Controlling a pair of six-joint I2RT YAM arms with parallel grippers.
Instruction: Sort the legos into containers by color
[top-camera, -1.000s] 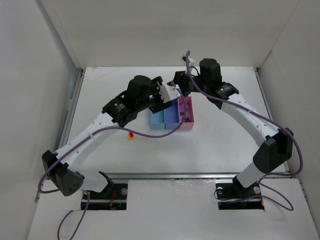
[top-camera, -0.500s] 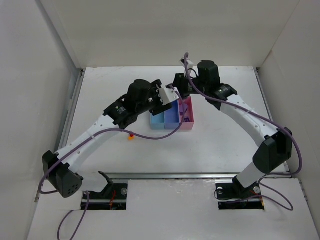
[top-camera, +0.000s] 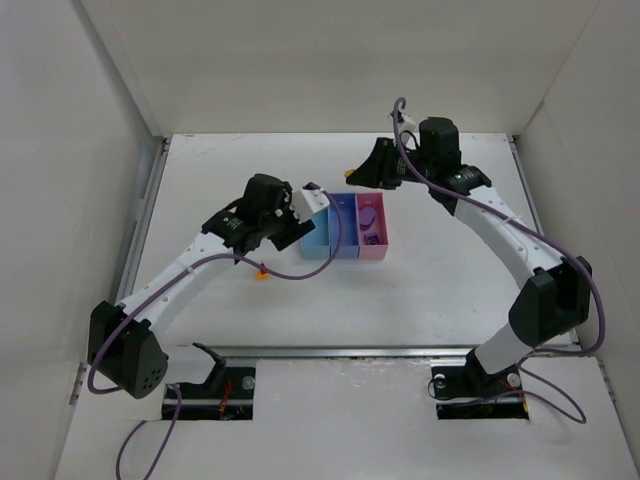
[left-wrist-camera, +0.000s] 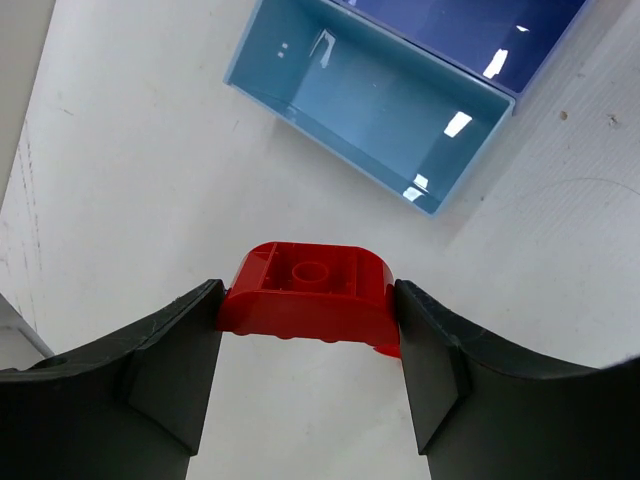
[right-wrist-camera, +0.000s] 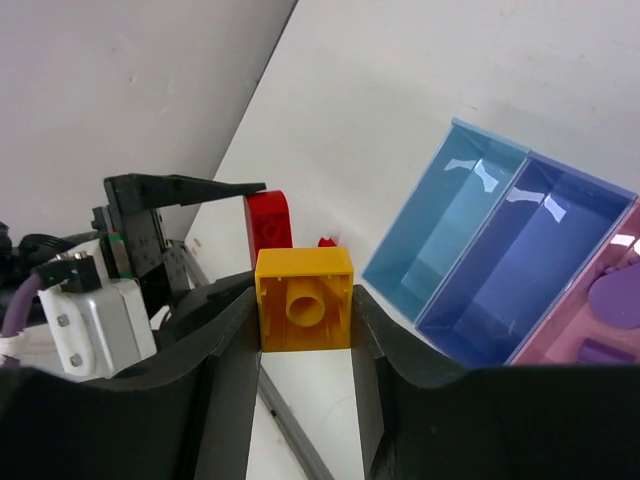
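Three joined bins stand mid-table: light blue (top-camera: 317, 240), periwinkle (top-camera: 343, 230) and pink (top-camera: 373, 238). A purple brick (top-camera: 369, 214) lies in the pink bin and also shows in the right wrist view (right-wrist-camera: 612, 300). My left gripper (top-camera: 284, 238) is just left of the light blue bin (left-wrist-camera: 380, 100), above the table, and is shut on a red brick (left-wrist-camera: 310, 295). My right gripper (top-camera: 354, 178) is raised behind the bins and shut on a yellow-orange brick (right-wrist-camera: 304, 300). A small red brick (top-camera: 262, 270) lies on the table left of the bins.
White walls enclose the table on the left, back and right. A metal rail (top-camera: 380, 351) runs along the near edge. Purple cables trail along both arms, and the left arm's cable (top-camera: 300, 270) hangs near the bins' front.
My left gripper has drawn back to the left off the bins with the red brick. My right gripper has pulled back and to the right. The bins now show uncovered.
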